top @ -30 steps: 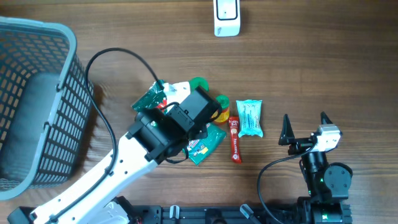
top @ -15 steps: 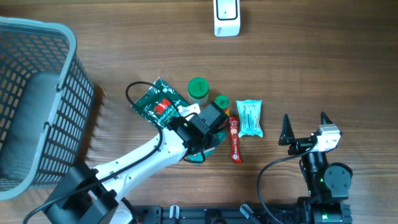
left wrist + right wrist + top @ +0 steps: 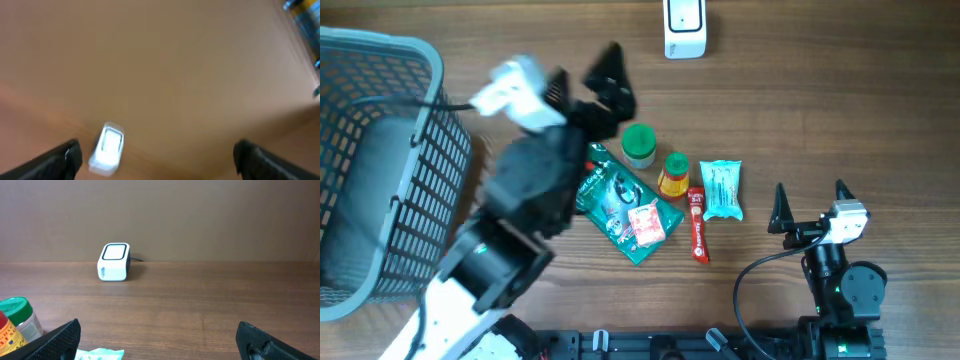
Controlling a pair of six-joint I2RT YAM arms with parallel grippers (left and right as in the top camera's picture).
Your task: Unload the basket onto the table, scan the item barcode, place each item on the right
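A green pouch (image 3: 625, 205) lies flat on the table, with nothing holding it. The white barcode scanner (image 3: 685, 28) stands at the far edge and also shows blurred as the scanner (image 3: 106, 150) in the left wrist view. My left gripper (image 3: 598, 85) is lifted high and blurred, between the pouch and the scanner. It is open and empty, as the left gripper (image 3: 157, 162) shows with its fingers wide apart. My right gripper (image 3: 810, 205) rests open and empty at the right, facing the scanner (image 3: 114, 261).
A green-lidded jar (image 3: 639, 145), a small yellow bottle (image 3: 673, 175), a red stick pack (image 3: 696, 225) and a teal packet (image 3: 722, 188) lie beside the pouch. A grey mesh basket (image 3: 420, 120) fills the left side.
My left gripper has opened and let go of the green pouch, which still lies in the same place. The left arm has swung up and back toward the far left. The right arm stayed still.
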